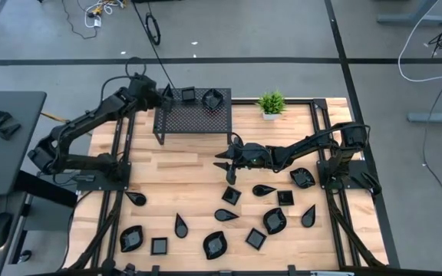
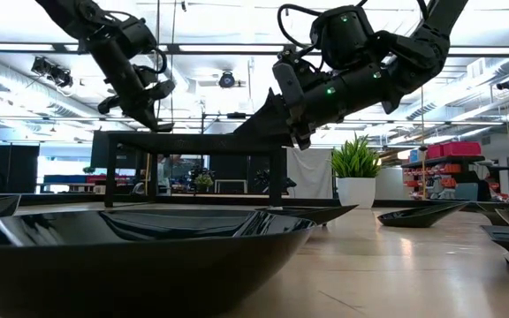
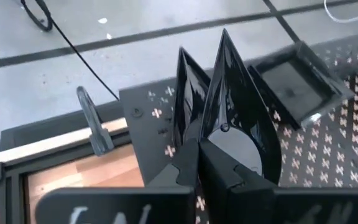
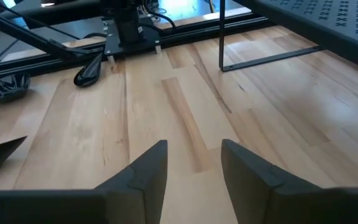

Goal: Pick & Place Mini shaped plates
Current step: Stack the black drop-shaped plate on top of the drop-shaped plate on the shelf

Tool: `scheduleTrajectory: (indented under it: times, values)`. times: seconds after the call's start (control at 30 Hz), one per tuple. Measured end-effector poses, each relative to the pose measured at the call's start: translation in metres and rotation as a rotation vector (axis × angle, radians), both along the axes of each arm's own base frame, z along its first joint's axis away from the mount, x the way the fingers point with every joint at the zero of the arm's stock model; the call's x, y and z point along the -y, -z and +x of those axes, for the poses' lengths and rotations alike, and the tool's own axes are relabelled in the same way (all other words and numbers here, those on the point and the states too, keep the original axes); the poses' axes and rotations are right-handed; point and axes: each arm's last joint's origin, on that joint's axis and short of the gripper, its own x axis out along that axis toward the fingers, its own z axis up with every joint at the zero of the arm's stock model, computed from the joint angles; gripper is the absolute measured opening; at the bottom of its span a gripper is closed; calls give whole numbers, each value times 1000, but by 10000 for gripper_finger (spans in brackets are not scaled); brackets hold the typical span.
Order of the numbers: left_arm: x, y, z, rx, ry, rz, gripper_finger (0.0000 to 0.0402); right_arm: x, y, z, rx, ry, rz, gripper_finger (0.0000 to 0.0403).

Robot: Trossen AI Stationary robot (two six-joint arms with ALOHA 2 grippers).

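The left gripper (image 3: 213, 146) is clamped on a teardrop plate (image 3: 235, 106) over the mesh rack (image 1: 194, 121), where three plates (image 1: 198, 96) already sit. The right gripper (image 1: 229, 162) hangs over bare wood mid-table, fingers apart and empty. Roughly a dozen plates (image 1: 215, 244) are scattered on the table (image 1: 183, 184), so most of the job appears left.

No legible text, label, brand, number or sign anywhere in view
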Motion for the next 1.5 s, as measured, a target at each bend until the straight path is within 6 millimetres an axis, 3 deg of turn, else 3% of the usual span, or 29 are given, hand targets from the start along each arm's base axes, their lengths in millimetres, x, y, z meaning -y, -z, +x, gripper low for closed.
scheduleTrajectory:
  times: [0.43, 0.9, 1.07, 1.27, 1.5]
  values:
    - [-11, 18, 8, -15, -48, -41, 35, 0, 0, 0, 3, 2, 4, 152]
    - [-14, 14, 8, -20, -87, 15, 83, 0, 0, 0, 4, 4, 14, 152]
    - [-7, 6, 8, -38, 8, 42, 89, 0, 0, 0, 4, 5, 15, 152]
    - [14, -5, 5, -16, 159, 0, 64, 0, 0, 0, 7, 7, 23, 152]
    - [9, 8, 6, -77, 169, -60, 6, 0, -6, 2, 66, -5, -16, 152]
